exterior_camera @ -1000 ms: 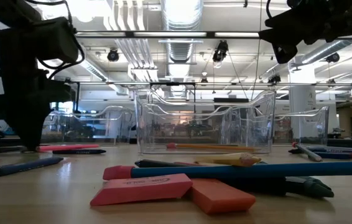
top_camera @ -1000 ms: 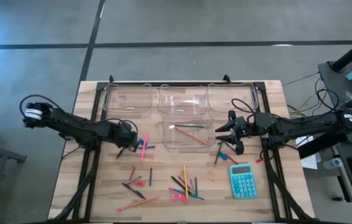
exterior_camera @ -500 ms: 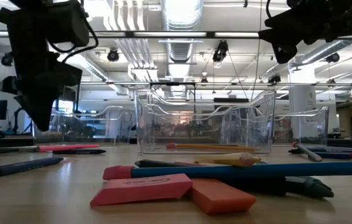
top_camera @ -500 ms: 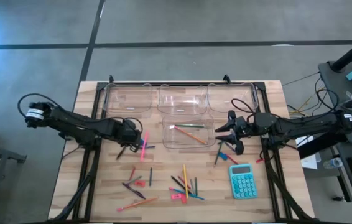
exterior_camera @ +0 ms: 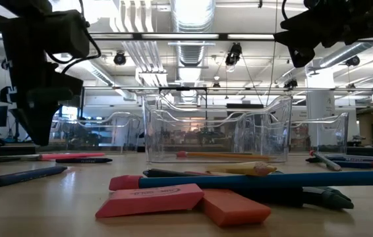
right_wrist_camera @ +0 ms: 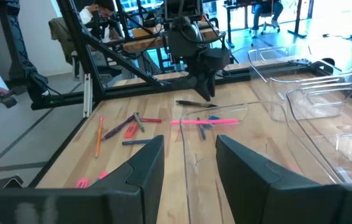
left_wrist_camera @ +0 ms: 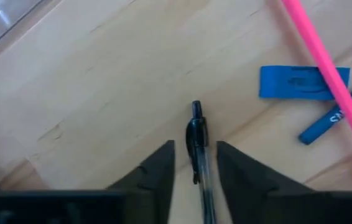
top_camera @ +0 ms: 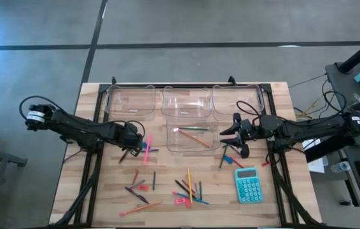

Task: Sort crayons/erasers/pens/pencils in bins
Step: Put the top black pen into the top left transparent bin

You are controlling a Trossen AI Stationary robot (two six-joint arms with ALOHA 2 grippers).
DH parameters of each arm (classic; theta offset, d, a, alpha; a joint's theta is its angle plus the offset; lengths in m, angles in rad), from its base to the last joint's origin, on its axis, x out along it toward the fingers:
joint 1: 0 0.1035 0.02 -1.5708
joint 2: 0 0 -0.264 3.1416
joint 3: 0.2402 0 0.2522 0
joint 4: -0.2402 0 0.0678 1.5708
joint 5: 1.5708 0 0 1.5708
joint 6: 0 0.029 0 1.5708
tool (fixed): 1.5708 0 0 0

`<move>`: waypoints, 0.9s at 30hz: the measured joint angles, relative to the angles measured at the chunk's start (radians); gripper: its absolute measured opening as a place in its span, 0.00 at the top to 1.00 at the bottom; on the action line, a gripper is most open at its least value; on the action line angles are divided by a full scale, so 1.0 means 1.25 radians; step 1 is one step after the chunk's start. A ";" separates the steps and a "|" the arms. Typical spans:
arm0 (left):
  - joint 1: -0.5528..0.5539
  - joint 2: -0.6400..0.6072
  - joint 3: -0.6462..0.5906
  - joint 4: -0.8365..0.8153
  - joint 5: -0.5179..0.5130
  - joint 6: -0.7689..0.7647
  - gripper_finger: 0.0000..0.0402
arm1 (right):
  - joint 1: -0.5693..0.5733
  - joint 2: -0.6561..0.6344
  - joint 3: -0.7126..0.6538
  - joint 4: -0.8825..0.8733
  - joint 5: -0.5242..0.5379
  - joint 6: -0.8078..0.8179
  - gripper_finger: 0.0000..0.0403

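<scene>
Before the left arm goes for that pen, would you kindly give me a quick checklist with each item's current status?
1. Left end effector open: ok, its fingers stand apart.
2. Black pen lined up: ok, it lies flat on the table between those fingers, not gripped.
3. Neighbours clear of the grasp: ok, the blue eraser and the pink pencil lie off to one side.
4. A bin free for pens: ok, the back-row bins look empty; the front bin holds pencils.
5. Right end effector out of the way: ok, it is open, empty and beside the front bin.
</scene>
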 joint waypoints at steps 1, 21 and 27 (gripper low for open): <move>0.000 0.000 -0.005 0.003 -0.004 0.000 0.68 | 0.000 0.000 0.000 0.000 0.000 0.000 0.66; 0.022 0.019 -0.124 0.172 0.010 -0.017 0.50 | 0.000 0.000 0.001 0.003 0.000 -0.006 0.66; 0.022 0.022 -0.130 0.186 0.016 -0.029 0.66 | 0.000 0.000 0.001 0.003 0.000 -0.006 0.66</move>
